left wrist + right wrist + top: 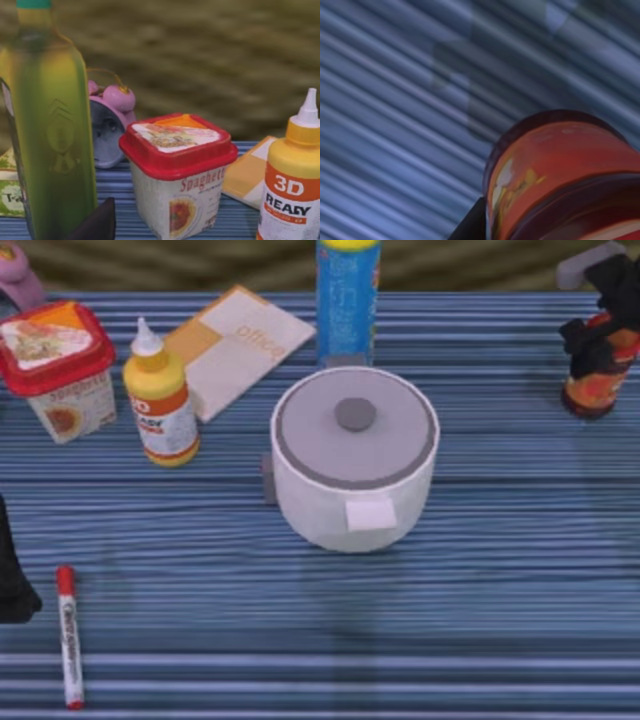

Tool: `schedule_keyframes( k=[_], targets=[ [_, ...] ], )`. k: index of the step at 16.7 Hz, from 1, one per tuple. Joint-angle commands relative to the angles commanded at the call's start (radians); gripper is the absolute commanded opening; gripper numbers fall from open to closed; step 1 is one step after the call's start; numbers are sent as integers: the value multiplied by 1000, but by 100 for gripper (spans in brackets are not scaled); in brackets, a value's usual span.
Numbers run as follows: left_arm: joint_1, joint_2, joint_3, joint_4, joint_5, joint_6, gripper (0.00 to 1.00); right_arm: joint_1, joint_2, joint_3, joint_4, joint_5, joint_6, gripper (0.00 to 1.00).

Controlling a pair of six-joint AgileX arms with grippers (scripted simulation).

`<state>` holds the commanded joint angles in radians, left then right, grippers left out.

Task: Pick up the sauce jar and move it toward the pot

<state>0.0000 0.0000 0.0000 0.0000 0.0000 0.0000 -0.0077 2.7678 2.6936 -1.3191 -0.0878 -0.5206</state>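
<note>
The sauce jar (598,375), dark brown-red with an orange label, is at the table's far right, well to the right of the pot. My right gripper (600,335) is shut on its upper part from above. In the right wrist view the jar (560,170) fills the corner beside one dark finger (470,226), and its shadow lies on the striped table. The white pot (355,455) with a grey lid and knob stands mid-table. My left gripper (12,585) is parked at the left edge, open, with one fingertip (97,222) in its wrist view.
At the back left stand a yellow squeeze bottle (160,400), a red-lidded tub (58,365) and an orange-white booklet (235,345). A blue can (347,295) stands behind the pot. A red marker (68,635) lies front left. A green bottle (50,130) stands near the left gripper.
</note>
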Motion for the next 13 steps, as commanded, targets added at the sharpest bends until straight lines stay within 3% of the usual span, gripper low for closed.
schedule_keyframes(
  k=[9,13],
  targets=[
    [0,0,0,0,0,0,100,-4,-2,-2,0,0,2,0],
    [0,0,0,0,0,0,100,-2,-112,-115,21,-1,3,0]
  ],
)
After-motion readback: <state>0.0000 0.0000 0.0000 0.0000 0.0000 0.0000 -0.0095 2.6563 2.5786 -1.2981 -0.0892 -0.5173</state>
